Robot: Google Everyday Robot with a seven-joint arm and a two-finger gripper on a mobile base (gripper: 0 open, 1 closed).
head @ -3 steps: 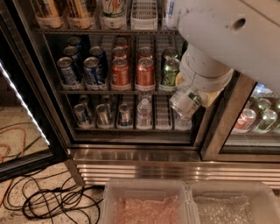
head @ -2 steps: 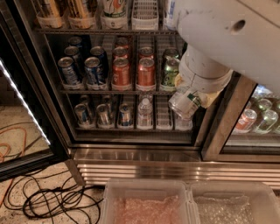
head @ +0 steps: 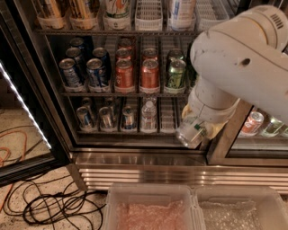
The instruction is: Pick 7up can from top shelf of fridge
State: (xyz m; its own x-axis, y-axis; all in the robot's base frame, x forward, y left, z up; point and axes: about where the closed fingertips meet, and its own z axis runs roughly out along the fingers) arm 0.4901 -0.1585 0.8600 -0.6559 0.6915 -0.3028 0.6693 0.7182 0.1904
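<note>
The 7up can [head: 118,11], white with green lettering, stands on the top shelf [head: 112,31] of the fridge [head: 135,157], third lane from the left; its top is cut off by the picture's edge. A white can with blue print [head: 182,11] stands two lanes to its right, with an empty white lane [head: 149,13] between them. My gripper [head: 191,131] hangs at the end of the big white arm [head: 243,58], low on the right in front of the lower rack, far below and to the right of the 7up can.
The middle rack holds blue [head: 96,72], red [head: 150,73] and green [head: 176,74] cans. The lower rack holds short cans and a bottle [head: 149,114]. The open door [head: 22,112] stands at left. Cables [head: 49,206] lie on the floor. Two plastic bins [head: 148,209] sit in front.
My arm and gripper have dropped lower and slightly right in front of the fridge. The cans on the shelves have not moved.
</note>
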